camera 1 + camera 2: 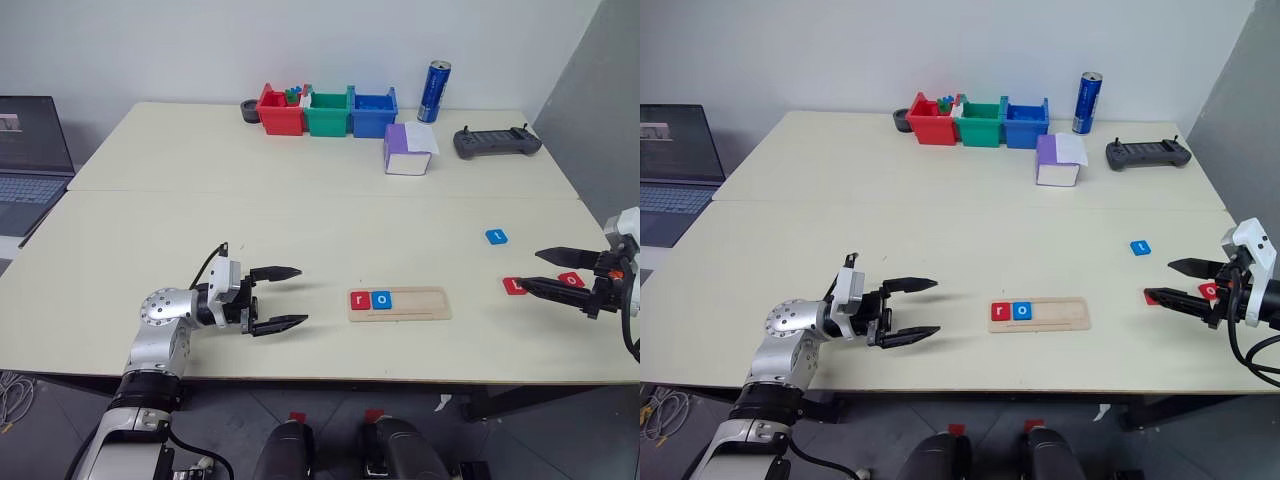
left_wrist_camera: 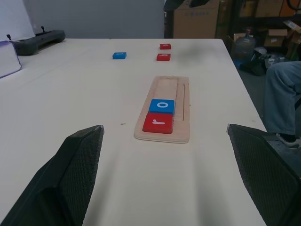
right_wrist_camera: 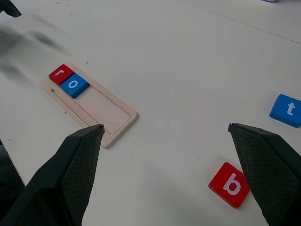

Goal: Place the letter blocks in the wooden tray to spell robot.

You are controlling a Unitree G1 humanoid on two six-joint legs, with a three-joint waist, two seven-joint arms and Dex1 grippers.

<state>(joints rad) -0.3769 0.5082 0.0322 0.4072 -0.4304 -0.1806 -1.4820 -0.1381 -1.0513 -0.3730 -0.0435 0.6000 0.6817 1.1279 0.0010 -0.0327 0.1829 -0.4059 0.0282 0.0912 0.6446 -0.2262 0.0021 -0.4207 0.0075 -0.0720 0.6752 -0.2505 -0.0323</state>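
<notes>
The wooden tray (image 1: 420, 303) lies near the table's front edge, with a red "r" block (image 1: 360, 299) and a blue "o" block (image 1: 382, 299) at its left end. A blue "t" block (image 1: 497, 236) lies further back on the right. Two red blocks lie right of the tray: one is a "b" (image 3: 231, 185) and the other (image 1: 571, 280) sits beside it. My right gripper (image 1: 530, 270) hovers open over these red blocks and holds nothing. My left gripper (image 1: 301, 295) is open and empty left of the tray, pointing at it.
Red (image 1: 280, 112), green (image 1: 327, 113) and blue (image 1: 373, 113) bins line the far edge, with a blue can (image 1: 434, 92) beside them. A purple-white box (image 1: 408, 150) and a dark controller (image 1: 497, 142) sit at back right. A laptop (image 1: 30, 150) stands off the left.
</notes>
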